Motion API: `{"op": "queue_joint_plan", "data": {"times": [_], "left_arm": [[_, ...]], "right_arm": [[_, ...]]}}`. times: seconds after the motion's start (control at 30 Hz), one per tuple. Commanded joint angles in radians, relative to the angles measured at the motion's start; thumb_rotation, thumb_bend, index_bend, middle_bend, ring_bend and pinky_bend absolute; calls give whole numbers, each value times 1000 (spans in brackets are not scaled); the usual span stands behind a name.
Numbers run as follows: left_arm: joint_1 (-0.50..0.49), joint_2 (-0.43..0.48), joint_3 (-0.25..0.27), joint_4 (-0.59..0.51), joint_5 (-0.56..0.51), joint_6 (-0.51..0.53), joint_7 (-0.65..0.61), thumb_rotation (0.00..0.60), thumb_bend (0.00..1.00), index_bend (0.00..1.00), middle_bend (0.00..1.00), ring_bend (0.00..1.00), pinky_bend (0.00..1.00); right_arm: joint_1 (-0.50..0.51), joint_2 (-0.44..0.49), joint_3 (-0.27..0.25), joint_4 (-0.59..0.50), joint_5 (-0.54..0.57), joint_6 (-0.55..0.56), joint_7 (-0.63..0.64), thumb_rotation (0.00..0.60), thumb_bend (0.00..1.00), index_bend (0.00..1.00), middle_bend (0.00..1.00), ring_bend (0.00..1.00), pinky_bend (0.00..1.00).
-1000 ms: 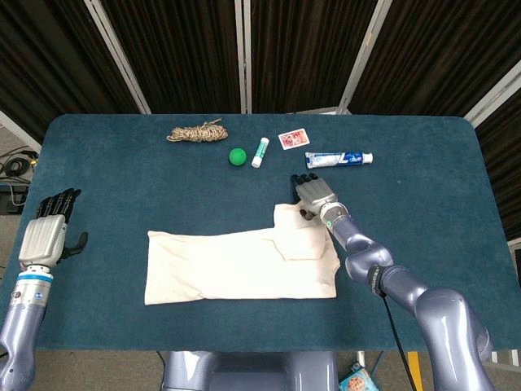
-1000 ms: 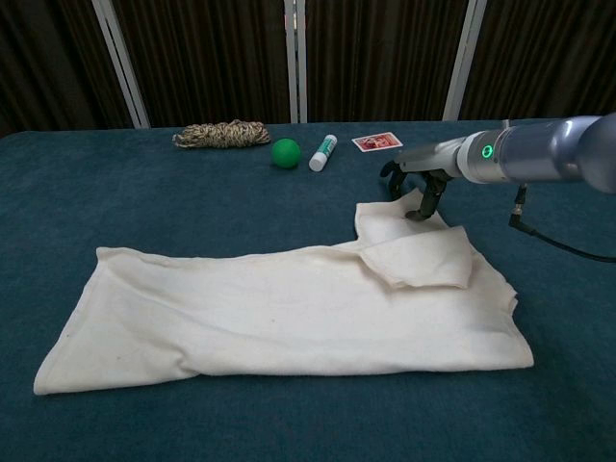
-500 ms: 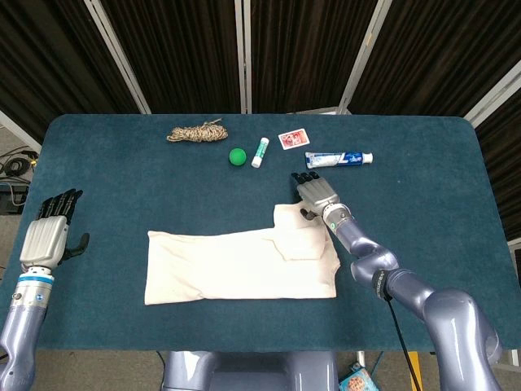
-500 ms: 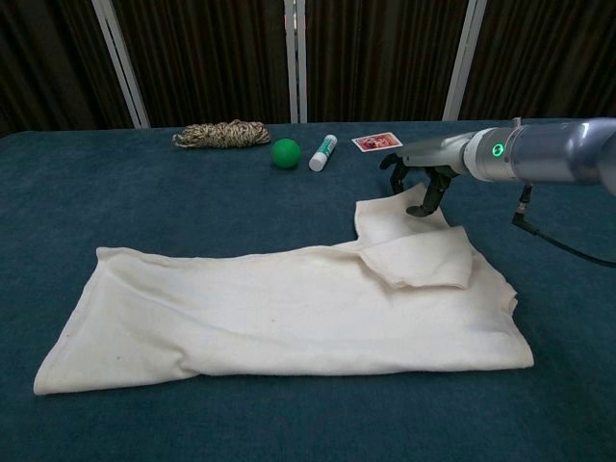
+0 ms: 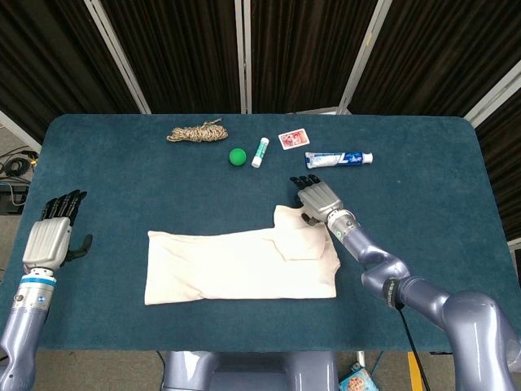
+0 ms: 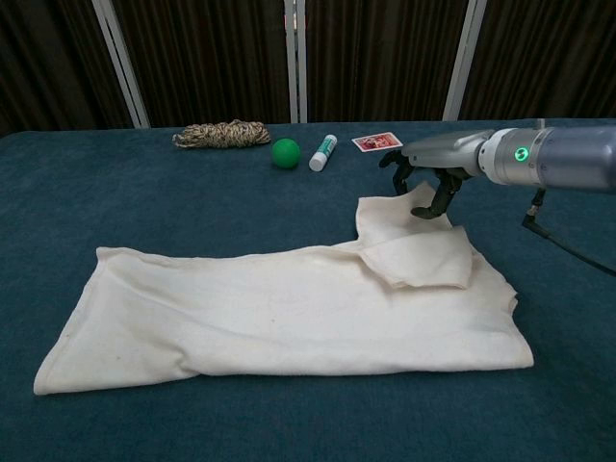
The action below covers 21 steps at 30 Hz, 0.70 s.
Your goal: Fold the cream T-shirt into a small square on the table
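Observation:
The cream T-shirt (image 5: 236, 265) lies flat as a long band across the near middle of the blue table (image 5: 122, 179), with a sleeve flap (image 5: 303, 241) folded over at its right end. In the chest view the shirt (image 6: 279, 308) reaches from the near left to the right. My right hand (image 5: 317, 199) grips the shirt's upper right corner with its fingers loosely curved downward. In the chest view this hand (image 6: 423, 178) holds the cloth between thumb and fingers. My left hand (image 5: 53, 236) hangs at the table's left edge, fingers spread and empty, far from the shirt.
Along the far side lie a rope coil (image 5: 196, 132), a green ball (image 5: 237, 156), a white tube (image 5: 260, 152), a playing card (image 5: 291, 140) and a toothpaste tube (image 5: 339, 159). The toothpaste is just beyond my right hand.
My right hand has lifted slightly with the shirt's corner and drifted to the right. The left hand has shifted a little toward the near edge. The rest of the shirt has not moved.

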Motion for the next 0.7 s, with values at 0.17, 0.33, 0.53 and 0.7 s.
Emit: {"op": "queue_joint_plan", "data": {"times": [0.17, 0.33, 0.53, 0.7], "left_arm": [[3, 4, 3, -10, 8, 4, -1, 600, 461, 0, 0, 0, 0], [3, 4, 6, -15, 12, 3, 2, 600, 461, 0, 0, 0, 0], [3, 4, 8, -18, 12, 1, 7, 600, 461, 0, 0, 0, 0], [4, 6, 9, -23, 13, 3, 9, 600, 461, 0, 0, 0, 0]], "right_arm": [[-55, 68, -31, -123, -37, 98, -48, 600, 367, 748, 40, 0, 1], [-90, 103, -61, -189, -71, 156, -80, 600, 366, 749, 40, 0, 2], [-119, 122, -90, -233, -114, 220, -122, 600, 366, 749, 43, 0, 4], [-137, 122, -118, -259, -161, 271, -181, 600, 366, 749, 46, 0, 5]]}}
